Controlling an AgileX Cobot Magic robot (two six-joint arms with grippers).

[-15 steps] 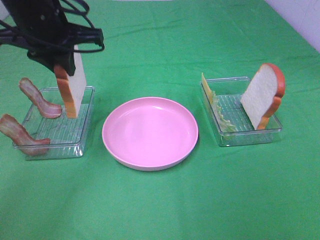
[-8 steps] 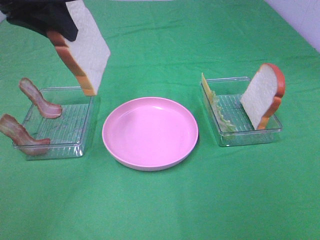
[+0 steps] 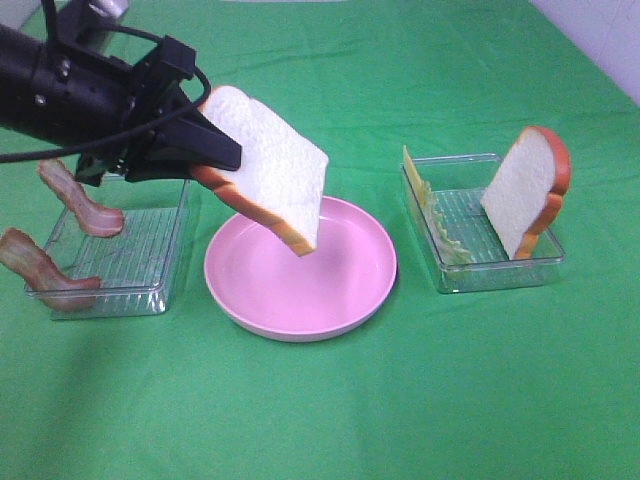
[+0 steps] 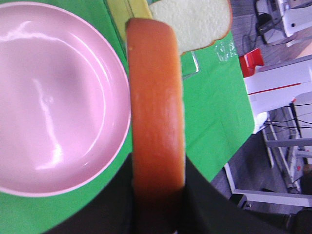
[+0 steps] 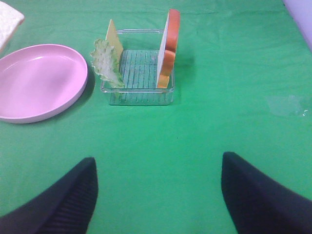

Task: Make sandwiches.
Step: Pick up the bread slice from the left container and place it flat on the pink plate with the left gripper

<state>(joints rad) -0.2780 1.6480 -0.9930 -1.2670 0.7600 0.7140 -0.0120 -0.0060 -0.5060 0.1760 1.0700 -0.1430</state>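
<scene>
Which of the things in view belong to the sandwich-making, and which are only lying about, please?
For the sandwich: bread slice in left gripper; second bread slice; bacon strips; cheese slice; lettuce leaf; pink plate.
Only alongside: clear trays; green cloth.

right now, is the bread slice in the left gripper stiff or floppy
Probably stiff: the bread slice juts out from the left gripper without sagging. Likely light too, since a pinch at one edge carries it.

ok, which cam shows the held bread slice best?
Exterior high: the whole bread slice shows, tilted near the pink plate, in the left pincer. Left wrist gives only its crust edge; right wrist just a corner.
</scene>
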